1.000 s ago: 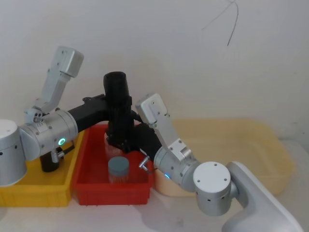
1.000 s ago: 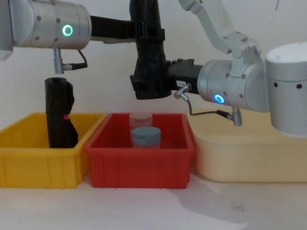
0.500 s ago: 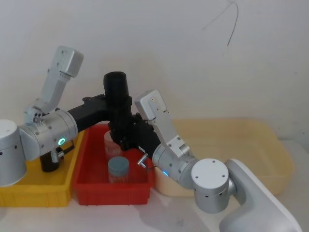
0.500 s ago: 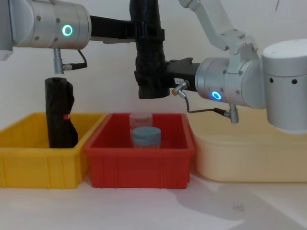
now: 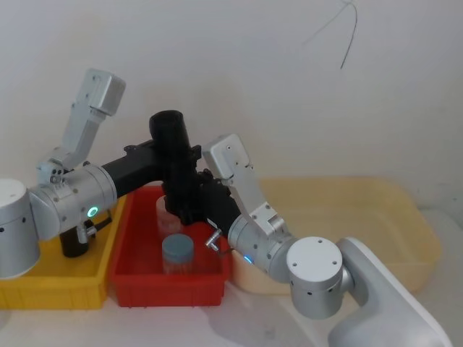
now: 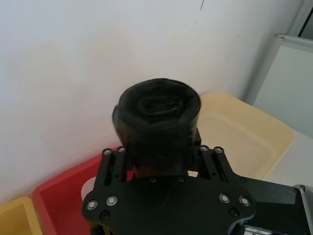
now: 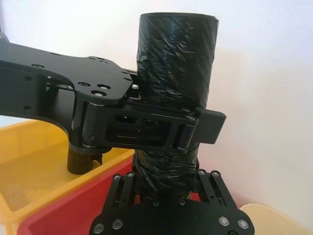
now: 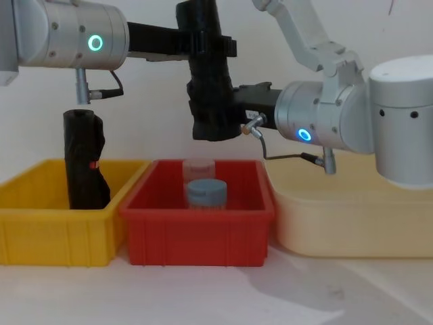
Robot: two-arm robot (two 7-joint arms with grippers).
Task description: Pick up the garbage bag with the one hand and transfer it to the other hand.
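Jaws of my left gripper (image 8: 206,46) are opening around the garbage bag (image 8: 210,81) near its top, and my right gripper (image 8: 220,116) clamps its lower end. The roll hangs almost upright above the red bin (image 8: 203,238), right of the yellow bin (image 8: 54,238).

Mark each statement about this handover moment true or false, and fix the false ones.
1. The garbage bag is held roughly upright above the red bin. True.
2. The left pincer grips it lower down than the right pincer. False: the left is opening around the upper part, the right grips the lower end.
3. A second black roll stands in the red bin. False: it stands in the yellow bin.
4. A jar with a grey-blue lid sits in the red bin. True.
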